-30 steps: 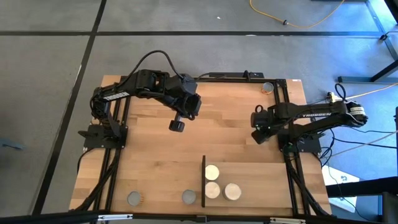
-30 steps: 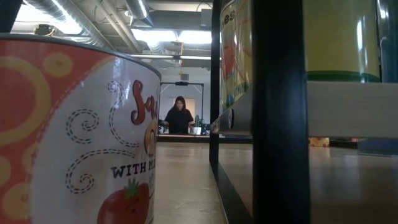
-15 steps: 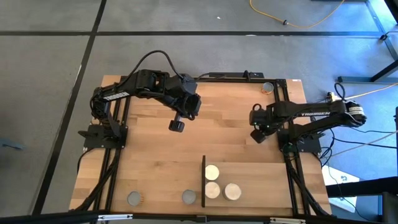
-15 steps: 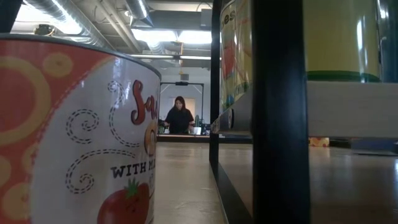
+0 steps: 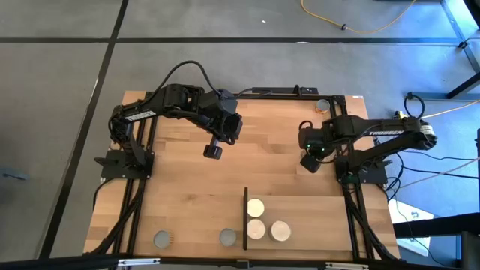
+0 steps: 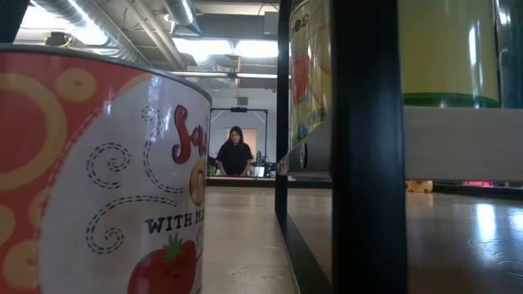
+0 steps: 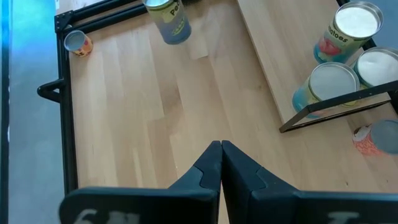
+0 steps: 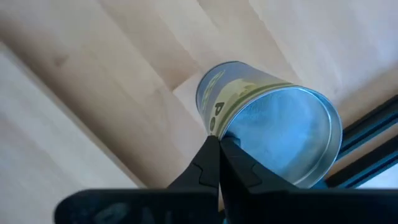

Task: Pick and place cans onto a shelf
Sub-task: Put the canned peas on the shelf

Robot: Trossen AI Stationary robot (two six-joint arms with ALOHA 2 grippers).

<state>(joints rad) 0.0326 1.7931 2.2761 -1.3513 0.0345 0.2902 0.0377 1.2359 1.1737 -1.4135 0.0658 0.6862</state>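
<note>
My right gripper (image 5: 308, 159) hangs over the table's right half, shut on a can with a green-yellow label and a grey metal top (image 8: 273, 124). The left wrist view shows that can (image 7: 168, 22) too. Over the table's middle left, my left gripper (image 5: 213, 151) is shut on nothing (image 7: 221, 146). The shelf (image 5: 315, 217) lies near the front edge, its black upright edge (image 5: 246, 217) on its left. Three cream-topped cans (image 5: 256, 229) stand on it. Two grey-topped cans (image 5: 162, 239) (image 5: 228, 238) stand on the table left of the shelf. My right gripper pinches the rim of the can's grey top end (image 8: 225, 142) between its two fingertips, one on the label side and one over the grey top. The fingers come from above, pointing down. The can hangs tilted below them, clear of the table.
A small can (image 5: 323, 106) stands at the far right corner by the black frame. In the low view a red-labelled can (image 6: 98, 180) fills the left and the shelf's black edge (image 6: 368, 163) the middle. A person (image 6: 235, 155) stands far behind. Bare wood lies between the arms.
My right gripper has shut on the green-yellow can, rolled a little and risen, drifting slightly toward the table's left. The can has come up off the table: its foot, seen at the right of the low view before, is gone from there now.
</note>
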